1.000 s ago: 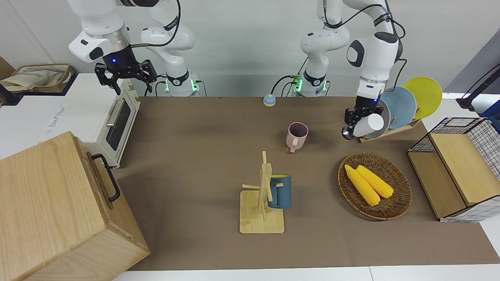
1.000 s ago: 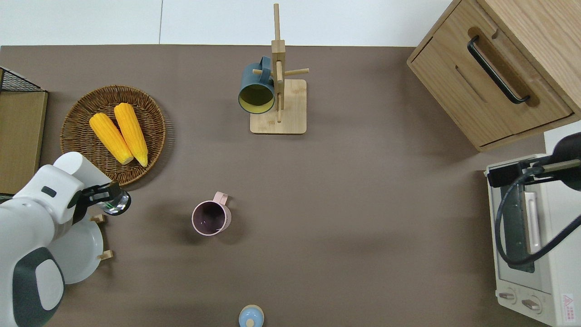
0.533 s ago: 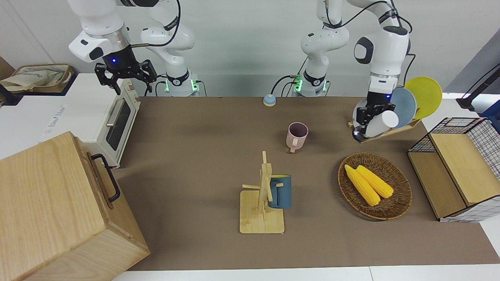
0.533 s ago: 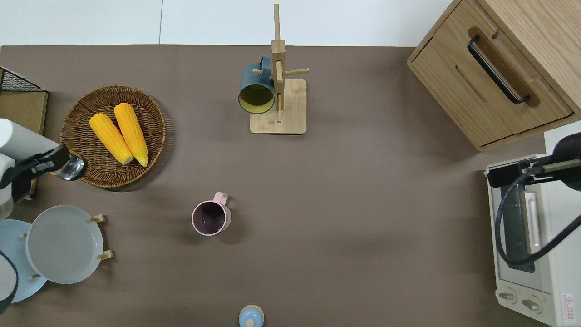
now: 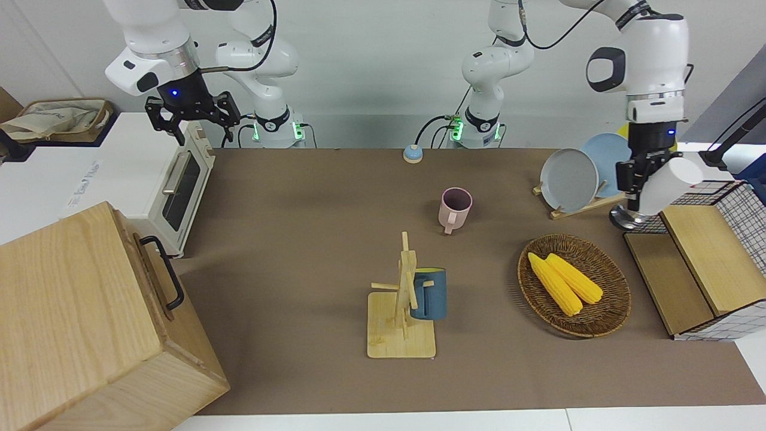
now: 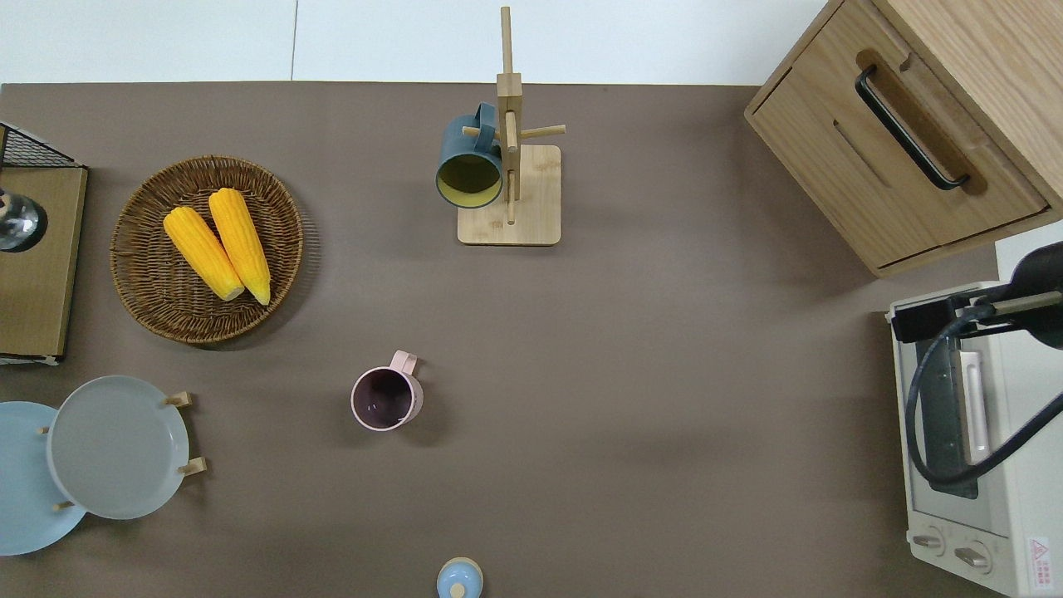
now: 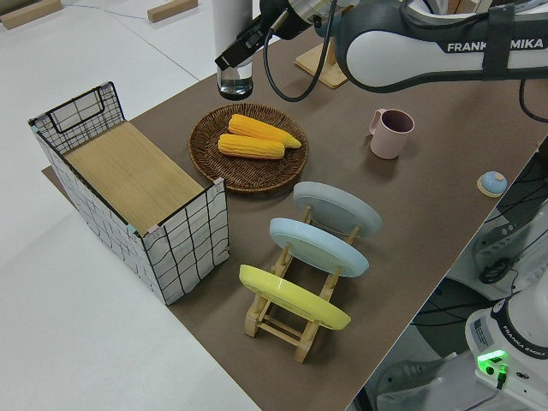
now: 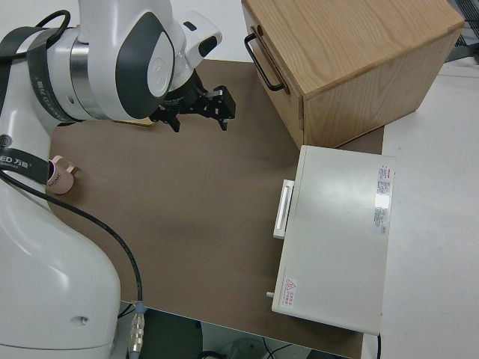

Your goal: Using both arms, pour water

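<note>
Left tool (image 5: pixel 635 179): clenched on a white cylindrical bottle with a clear glass base (image 5: pixel 658 188), carried tilted in the air over the wooden shelf of the black wire-grid crate (image 5: pixel 706 251) at the left arm's end of the tabletop; the overhead view caught only the glass base (image 6: pixel 15 220) at that edge.
Right tool (image 5: pixel 192 114): parked, fingers spread apart, nothing between them.
Pink ceramic mug with a handle (image 5: pixel 455 208): upright on the brown tabletop (image 5: pixel 311 239), about midway along it, toward the robots' edge; its inside looked dark, and whether it held water could not be told.
Round woven wicker basket (image 5: pixel 604 317): next to the crate, holding two yellow corn cobs (image 5: pixel 564 282) side by side.
Wooden plate rack (image 7: pixel 291 321): at the corner near the left arm's base, with a grey, a blue and a yellow plate standing in it.
Wooden mug tree with a dark blue mug (image 5: pixel 428 294): near the edge farthest from the robots.
Light oak cabinet with a black handle (image 5: pixel 90 323) and cream toaster oven (image 5: pixel 179 179): at the right arm's end.
</note>
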Tool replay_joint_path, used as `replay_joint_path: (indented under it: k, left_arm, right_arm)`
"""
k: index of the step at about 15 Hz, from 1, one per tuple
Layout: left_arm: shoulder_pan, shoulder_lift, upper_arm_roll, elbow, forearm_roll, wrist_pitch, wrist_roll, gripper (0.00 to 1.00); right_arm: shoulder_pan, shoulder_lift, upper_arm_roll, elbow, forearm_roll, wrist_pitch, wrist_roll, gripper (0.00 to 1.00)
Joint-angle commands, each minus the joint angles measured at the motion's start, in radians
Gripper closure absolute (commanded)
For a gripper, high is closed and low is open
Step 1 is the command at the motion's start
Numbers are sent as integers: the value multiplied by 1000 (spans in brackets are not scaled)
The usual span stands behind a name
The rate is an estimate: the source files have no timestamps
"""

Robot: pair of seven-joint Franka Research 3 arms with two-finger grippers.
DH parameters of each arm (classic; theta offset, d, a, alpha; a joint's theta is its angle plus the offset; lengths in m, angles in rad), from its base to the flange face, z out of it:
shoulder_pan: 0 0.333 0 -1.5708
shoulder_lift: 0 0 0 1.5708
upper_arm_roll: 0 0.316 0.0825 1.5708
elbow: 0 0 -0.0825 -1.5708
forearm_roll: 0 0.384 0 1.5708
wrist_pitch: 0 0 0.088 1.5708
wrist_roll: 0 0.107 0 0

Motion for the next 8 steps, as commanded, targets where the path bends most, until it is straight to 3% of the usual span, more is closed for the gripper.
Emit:
replay_joint_path:
  k: [1,3,6,8]
  left_arm:
    - [-67,40,89,90,17,-9,91,1000]
    - [-84,59,135,143,2,-69,146,1000]
    - [-84,62,149,197,-82,-133,238,1000]
    - [-105,65,222,259,-173,-222,337,1000]
  right_arm:
    - [-5,-17,-1,-20,5,2,-20,7]
    - [-5,-17,-1,-20,5,2,-20,7]
    - [-5,-18,1,-20,5,2,-20,7]
    - [-5,-17,-1,-20,5,2,-20,7]
